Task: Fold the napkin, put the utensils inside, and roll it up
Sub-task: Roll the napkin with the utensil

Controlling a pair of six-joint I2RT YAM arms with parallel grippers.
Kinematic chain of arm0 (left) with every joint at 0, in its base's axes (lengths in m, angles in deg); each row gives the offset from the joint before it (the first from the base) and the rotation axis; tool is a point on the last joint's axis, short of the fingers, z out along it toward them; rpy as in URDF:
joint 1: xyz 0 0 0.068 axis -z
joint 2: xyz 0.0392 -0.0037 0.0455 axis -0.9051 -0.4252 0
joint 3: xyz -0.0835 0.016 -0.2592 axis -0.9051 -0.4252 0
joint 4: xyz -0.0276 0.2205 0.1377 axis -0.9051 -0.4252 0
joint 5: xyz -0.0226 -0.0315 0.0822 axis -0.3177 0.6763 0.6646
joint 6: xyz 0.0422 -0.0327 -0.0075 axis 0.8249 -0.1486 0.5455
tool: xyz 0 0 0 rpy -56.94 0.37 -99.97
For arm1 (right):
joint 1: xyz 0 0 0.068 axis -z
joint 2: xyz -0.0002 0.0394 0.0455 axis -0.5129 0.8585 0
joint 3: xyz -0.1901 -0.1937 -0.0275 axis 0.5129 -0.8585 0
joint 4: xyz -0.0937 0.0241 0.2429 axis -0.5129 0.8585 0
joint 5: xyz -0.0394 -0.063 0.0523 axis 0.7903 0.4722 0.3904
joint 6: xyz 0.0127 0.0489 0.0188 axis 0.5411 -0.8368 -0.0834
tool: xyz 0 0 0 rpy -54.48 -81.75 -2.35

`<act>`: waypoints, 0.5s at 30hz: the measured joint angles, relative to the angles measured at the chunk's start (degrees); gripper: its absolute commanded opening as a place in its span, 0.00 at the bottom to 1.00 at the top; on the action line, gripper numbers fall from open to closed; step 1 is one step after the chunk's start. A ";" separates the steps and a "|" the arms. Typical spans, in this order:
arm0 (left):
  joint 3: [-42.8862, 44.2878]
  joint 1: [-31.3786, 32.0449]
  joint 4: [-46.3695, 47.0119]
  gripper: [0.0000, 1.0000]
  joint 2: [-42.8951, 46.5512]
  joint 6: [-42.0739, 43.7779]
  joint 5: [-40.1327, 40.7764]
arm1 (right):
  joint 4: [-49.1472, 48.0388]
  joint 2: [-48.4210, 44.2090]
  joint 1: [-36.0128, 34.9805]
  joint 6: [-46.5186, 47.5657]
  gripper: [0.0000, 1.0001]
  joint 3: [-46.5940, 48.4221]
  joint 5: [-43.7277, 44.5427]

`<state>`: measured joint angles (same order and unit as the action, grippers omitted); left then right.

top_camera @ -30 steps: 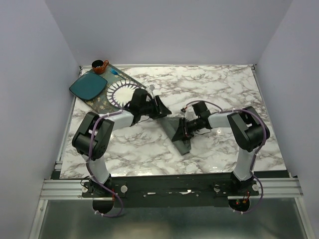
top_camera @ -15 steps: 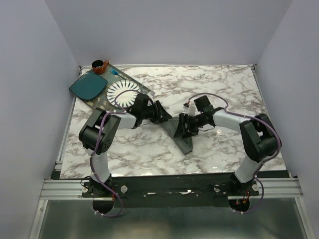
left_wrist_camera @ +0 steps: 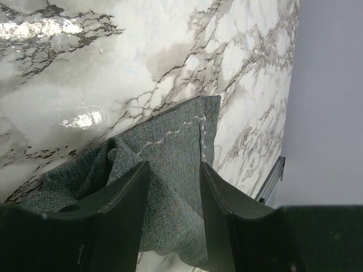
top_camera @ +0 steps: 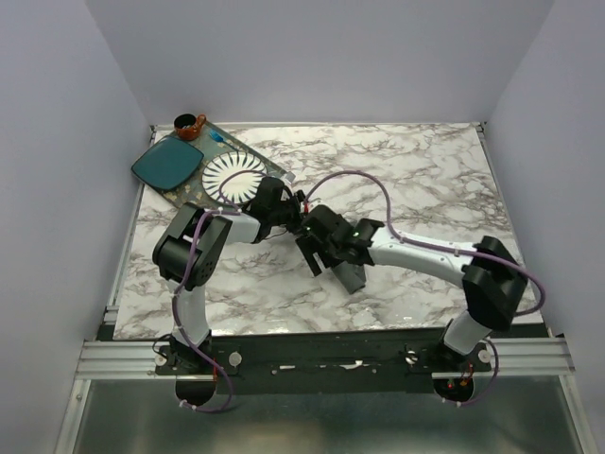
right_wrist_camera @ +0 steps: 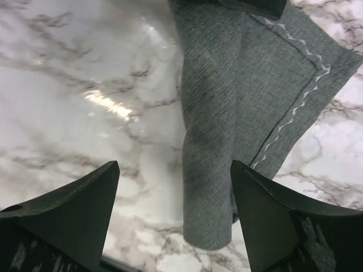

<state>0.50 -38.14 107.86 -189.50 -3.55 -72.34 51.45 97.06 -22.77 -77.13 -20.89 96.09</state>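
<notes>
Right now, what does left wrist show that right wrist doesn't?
Only left wrist: the left gripper with the napkin bunched up between its fingers, plus a metal edge rail and the wall beyond. Only right wrist: the right gripper, fingers spread wide with nothing gripped, hovering over the napkin's long folded edge. Both: the grey napkin with its white stitching, lying on the marble table.
</notes>
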 measured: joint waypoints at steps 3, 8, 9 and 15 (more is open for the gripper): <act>0.13 0.00 0.00 0.50 -0.17 0.00 -0.09 | 1.51 6.88 -2.03 -0.44 0.98 2.82 7.50; 0.20 -0.13 -0.20 0.50 -0.20 0.00 -0.09 | 2.78 13.38 -3.06 -0.59 0.67 3.82 13.70; 0.28 -0.13 -0.35 0.50 -0.17 0.02 -0.09 | 2.80 13.70 -3.06 -0.68 0.60 3.82 14.23; 1.29 -0.31 -2.56 0.52 -0.17 0.57 -0.13 | 1.51 13.68 -2.49 -1.31 0.30 2.84 15.67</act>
<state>1.79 -38.45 105.30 -189.68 -2.98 -72.48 52.96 110.74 -25.26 -78.44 -18.05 111.77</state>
